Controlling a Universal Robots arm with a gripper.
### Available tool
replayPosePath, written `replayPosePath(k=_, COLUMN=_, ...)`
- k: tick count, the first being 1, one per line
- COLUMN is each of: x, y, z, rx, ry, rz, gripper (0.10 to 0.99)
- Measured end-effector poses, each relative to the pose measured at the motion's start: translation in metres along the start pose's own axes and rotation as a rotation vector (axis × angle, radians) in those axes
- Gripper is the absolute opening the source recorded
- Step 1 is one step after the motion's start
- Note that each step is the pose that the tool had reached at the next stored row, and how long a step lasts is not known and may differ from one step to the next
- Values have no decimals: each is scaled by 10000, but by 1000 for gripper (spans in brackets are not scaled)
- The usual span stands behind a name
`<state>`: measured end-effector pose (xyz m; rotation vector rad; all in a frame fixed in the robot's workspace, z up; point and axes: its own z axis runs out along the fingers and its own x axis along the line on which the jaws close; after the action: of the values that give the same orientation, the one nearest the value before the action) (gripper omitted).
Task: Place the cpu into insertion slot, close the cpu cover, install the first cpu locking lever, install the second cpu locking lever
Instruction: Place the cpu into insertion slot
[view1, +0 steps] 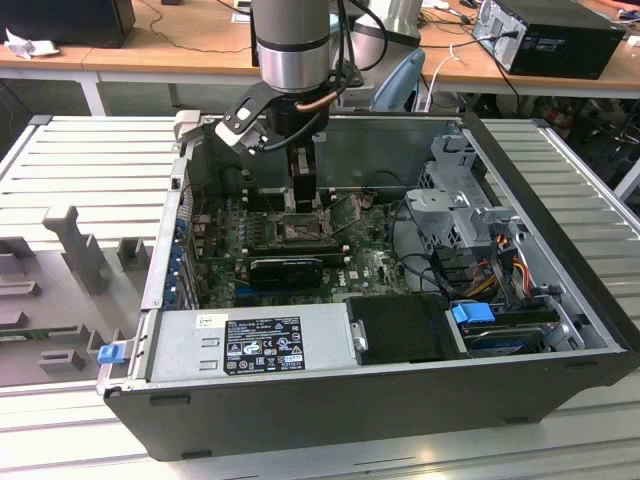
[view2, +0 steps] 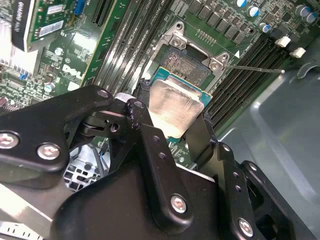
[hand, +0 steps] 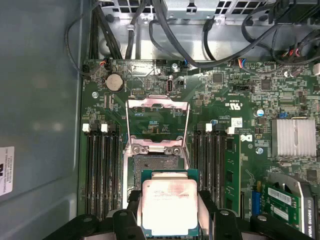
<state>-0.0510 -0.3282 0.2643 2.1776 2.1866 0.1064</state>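
Note:
My gripper is shut on the cpu, a flat square chip with a pale silvery face and a green edge. Black fingers press on two opposite sides of it. The chip hangs just over one edge of the insertion slot, whose dark pin field is partly covered by it. In the second wrist view the cpu sits between the fingers, overlapping the insertion slot. The cpu cover stands flipped open beyond the slot. A thin wire lever sticks out beside the socket. In the exterior view the gripper is low over the board.
The green board lies inside an open dark computer case. Memory slots flank the socket on both sides. A ribbed silver heatsink, black cable bundles, a power supply and a drive cage stand around.

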Motion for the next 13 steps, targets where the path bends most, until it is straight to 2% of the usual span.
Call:
replayPosePath(k=6, x=49, y=-15, z=165, rx=1, ry=-1, rz=0, gripper=533)
replayPosePath(k=10, x=80, y=-21, z=247, rx=1, ry=0, rz=0, gripper=533)
replayPosePath(k=13, x=118, y=-30, z=351, rx=1, ry=-1, rz=0, gripper=533)
